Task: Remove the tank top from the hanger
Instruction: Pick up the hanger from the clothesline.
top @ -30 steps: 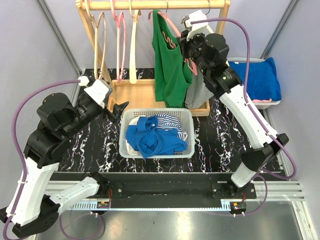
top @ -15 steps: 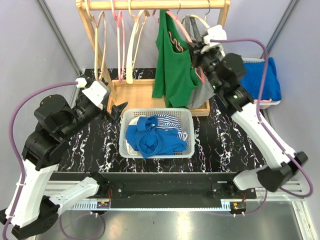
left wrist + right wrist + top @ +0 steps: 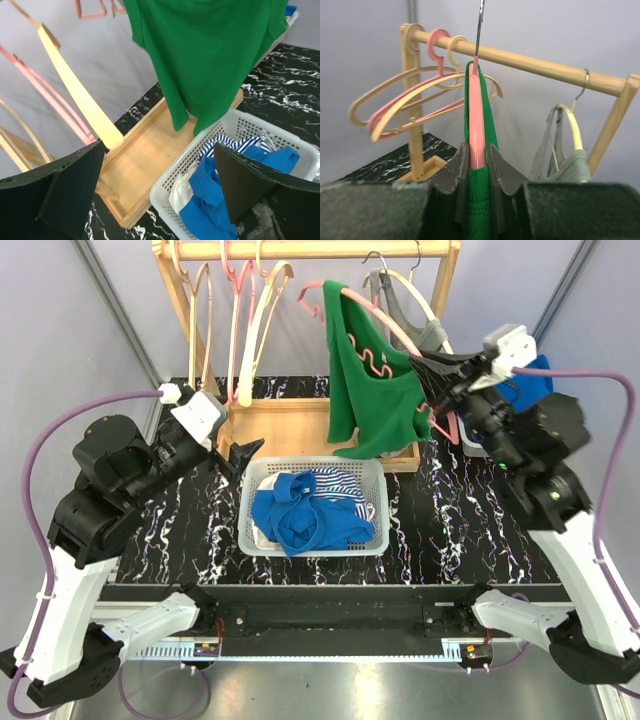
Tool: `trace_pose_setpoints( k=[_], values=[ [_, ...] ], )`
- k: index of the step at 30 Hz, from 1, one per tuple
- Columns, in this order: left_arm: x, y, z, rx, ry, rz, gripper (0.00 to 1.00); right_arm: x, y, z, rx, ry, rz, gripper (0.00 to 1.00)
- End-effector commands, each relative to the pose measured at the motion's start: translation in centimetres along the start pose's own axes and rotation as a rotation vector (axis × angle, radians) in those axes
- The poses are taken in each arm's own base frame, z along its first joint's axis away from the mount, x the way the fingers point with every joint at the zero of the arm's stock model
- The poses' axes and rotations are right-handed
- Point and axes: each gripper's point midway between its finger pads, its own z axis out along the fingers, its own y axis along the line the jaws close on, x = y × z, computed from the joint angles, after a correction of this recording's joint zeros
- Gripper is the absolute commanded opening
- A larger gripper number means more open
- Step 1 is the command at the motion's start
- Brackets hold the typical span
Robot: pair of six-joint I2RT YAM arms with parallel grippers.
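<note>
Green tank top point(image 3: 375, 400) on pink hanger point(image 3: 476, 117), hook end up-left, R fingers point(image 3: 451, 172) clamped

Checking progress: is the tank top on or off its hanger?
On: the green tank top drapes over the pink hanger clamped by the right end effector.

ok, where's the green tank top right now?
Top view, right of centre: the green tank top hangs on the pink hanger gripped in the right fingers, in front of the wooden rack and just beyond the white basket.
</note>
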Motion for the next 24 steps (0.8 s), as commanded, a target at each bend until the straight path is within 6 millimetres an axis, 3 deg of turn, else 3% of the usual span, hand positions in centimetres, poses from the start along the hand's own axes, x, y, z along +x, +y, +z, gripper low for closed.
trace_pose_setpoints(
  k=[1, 3, 7, 9, 18, 24],
  values=[
    [-5.2, -1.4, -1.3, 0.116, -0.163, 0.048, 0.99, -8.8, 2.4, -4.7, -0.163, -0.165, 0.021, 0.0],
    [-6.6, -1.9, -2.0, 0.144, -0.23, 0.087, 0.99, -10.8, 2.8, -6.4, -0.191, -0.191, 0.009, 0.0],
    [-9.7, -1.7, -3.2, 0.142, -0.33, 0.096, 0.99, -13.6, 3.2, -7.6, -0.227, -0.234, 0.0, 0.0],
    [-10.2, -1.7, -3.3, 0.146, -0.342, 0.085, 0.99, -15.1, 3.4, -8.3, -0.244, -0.267, -0.001, 0.0],
    [-9.3, -2.1, -4.2, 0.133, -0.352, 0.058, 0.99, -14.9, 4.8, -6.6, -0.321, -0.259, 0.038, 0.0],
    [-9.9, -1.7, -5.2, 0.106, -0.375, 0.085, 0.99, -14.3, 5.9, -5.7, -0.387, -0.242, 0.053, 0.0]
  ],
)
